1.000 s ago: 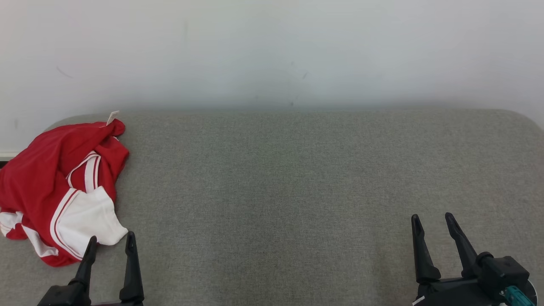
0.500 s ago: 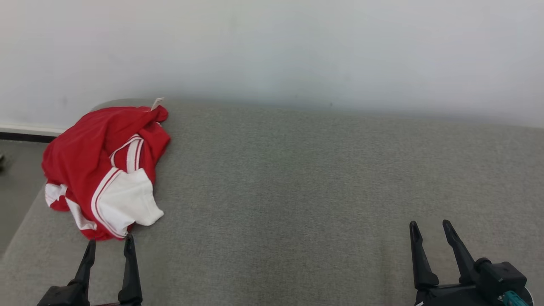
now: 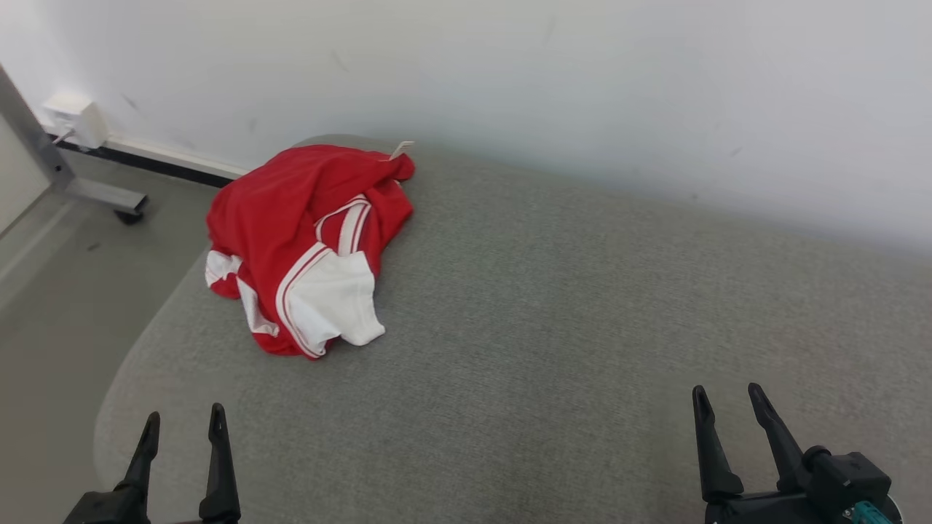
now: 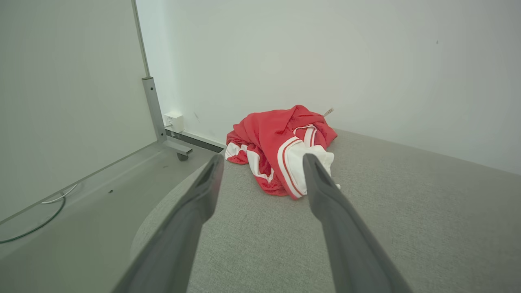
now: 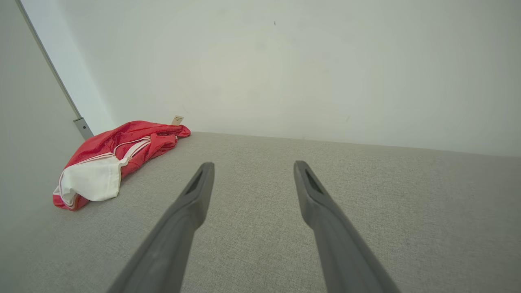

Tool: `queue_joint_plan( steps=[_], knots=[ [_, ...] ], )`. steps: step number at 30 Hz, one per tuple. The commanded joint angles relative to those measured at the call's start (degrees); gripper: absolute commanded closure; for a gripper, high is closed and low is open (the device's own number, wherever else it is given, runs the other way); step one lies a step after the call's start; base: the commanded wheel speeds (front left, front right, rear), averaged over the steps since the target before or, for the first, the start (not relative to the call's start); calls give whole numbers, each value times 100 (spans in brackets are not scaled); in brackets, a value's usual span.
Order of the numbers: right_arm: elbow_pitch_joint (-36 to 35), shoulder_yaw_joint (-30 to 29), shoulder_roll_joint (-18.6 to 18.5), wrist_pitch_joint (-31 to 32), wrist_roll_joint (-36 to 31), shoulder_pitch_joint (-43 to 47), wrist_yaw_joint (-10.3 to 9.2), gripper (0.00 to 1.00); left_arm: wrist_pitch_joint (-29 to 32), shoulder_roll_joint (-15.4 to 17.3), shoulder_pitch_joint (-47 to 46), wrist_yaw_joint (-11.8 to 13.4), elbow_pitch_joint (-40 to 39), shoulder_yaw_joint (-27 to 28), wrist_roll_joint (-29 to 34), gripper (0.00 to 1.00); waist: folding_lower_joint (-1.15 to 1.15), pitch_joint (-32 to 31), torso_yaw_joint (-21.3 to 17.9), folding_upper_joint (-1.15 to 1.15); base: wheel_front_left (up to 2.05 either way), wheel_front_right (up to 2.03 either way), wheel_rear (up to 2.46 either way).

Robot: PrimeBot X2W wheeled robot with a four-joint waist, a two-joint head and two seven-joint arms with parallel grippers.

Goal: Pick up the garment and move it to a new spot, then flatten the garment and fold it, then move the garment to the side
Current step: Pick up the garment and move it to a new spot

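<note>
Left gripper (image 3: 183,416) and right gripper (image 3: 727,393) are seen spread wide and empty at the lower corners of the head view, over the grey padded surface (image 3: 582,313). The crumpled red-and-white garment (image 3: 306,233) is heaped at upper left near its rounded edge. A thick fold, not the small tag (image 3: 401,149), is judged best pinched by the left gripper.
</note>
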Motion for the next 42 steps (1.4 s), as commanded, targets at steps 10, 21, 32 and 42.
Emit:
queue_joint_plan(
  steps=[10,21,32,42],
  knots=[
    [106,274,-11,44,-15,-182,-13,0,-104,24,218,176,-110,153,-79,0,0,113,940,0,0,0,0],
    [324,468,-11,-31,44,-413,-13,0,-200,79,372,304,-202,322,-165,0,0,148,973,0,0,0,0],
    [197,207,-12,-35,-114,-365,-13,0,-184,263,-809,82,137,342,-377,0,0,495,567,0,0,0,0],
    [-223,-64,-11,19,-419,-832,-12,0,-165,921,-2788,-251,572,708,-669,0,0,1670,-715,0,0,0,0]
  ],
)
